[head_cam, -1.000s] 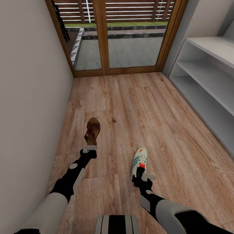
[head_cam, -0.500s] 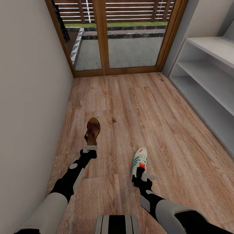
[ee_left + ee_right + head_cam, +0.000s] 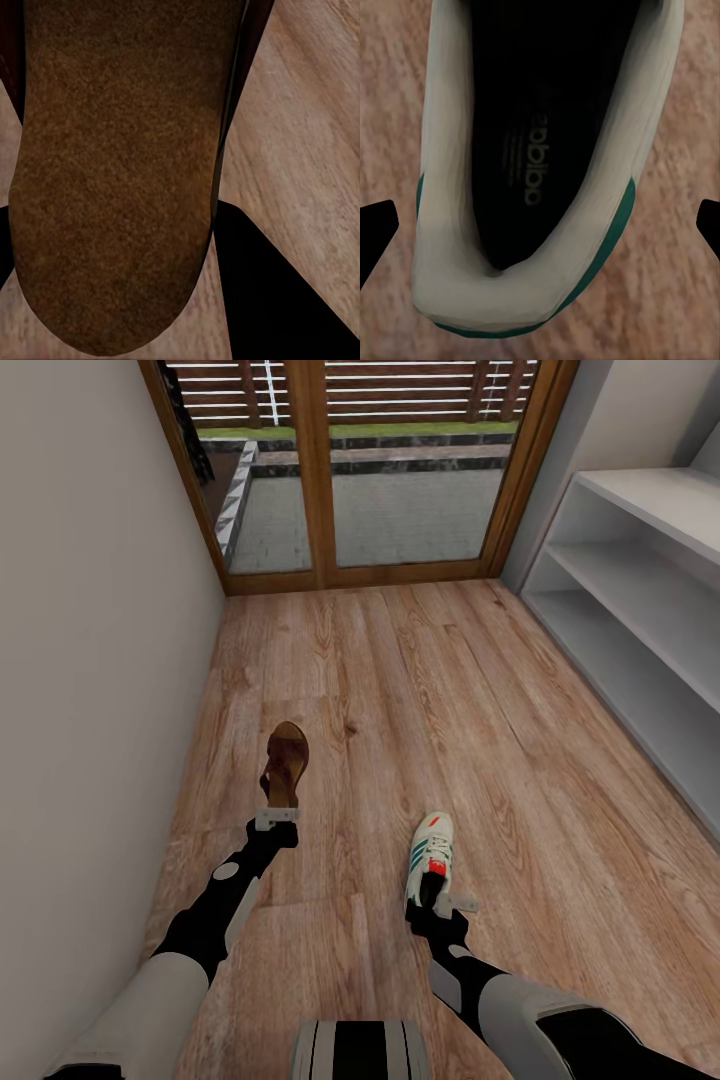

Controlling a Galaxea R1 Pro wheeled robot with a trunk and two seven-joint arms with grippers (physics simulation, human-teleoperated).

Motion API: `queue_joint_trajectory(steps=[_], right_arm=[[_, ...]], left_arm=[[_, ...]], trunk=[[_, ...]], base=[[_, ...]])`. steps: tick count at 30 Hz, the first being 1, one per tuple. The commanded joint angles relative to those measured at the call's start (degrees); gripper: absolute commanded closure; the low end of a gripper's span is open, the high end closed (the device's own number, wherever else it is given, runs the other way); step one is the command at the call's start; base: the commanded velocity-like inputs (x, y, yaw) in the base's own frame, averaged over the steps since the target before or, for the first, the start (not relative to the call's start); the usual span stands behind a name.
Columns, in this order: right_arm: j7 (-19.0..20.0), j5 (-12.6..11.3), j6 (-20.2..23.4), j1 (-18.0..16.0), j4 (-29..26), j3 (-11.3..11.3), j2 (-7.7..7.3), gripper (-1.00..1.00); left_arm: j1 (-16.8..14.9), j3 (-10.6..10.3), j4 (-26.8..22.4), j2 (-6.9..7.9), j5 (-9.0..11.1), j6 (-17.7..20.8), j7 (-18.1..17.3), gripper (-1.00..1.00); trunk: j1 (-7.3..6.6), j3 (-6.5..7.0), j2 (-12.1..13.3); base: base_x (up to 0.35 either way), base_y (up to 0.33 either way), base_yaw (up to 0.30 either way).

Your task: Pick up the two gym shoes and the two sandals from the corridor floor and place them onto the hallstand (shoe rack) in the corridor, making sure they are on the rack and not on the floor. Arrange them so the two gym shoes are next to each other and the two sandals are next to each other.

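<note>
Jaws are around stiff, light shoes at their heels: left gripper (image 3: pixel 277 818) clamping sandal (image 3: pixel 285 762), right gripper (image 3: pixel 446 905) open around sneaker (image 3: pixel 429 858); rack (image 3: pixel 640 590) at two o'clock.

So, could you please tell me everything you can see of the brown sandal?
The sandal is flat, dark brown and leather-looking, with a rounded oval footbed and straps on its side. The left hand grips its near end, toe pointing away toward the glass door, above the wood floor. The left wrist view shows a matte, suede-like surface.
</note>
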Motion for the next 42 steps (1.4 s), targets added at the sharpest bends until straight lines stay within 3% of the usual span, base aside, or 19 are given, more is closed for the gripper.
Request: queue_joint_trajectory(steps=[1,42], right_arm=[[-0.1,-0.4,-0.3,-0.1,0.2,0.5,0.03,-1.00],[0.9,-0.4,-0.2,-0.1,0.3,0.5,0.12,-1.00]], left_arm=[[0.0,0.1,0.0,-0.04,-0.2,-0.1,-0.3,1.00],[0.0,0.1,0.0,-0.08,-0.2,-0.1,-0.3,1.00]], trunk=[[-0.01,-0.04,0.0],[0.07,-0.70,-0.1]], base=[[0.000,0.000,0.000],[0.000,0.000,0.000]])
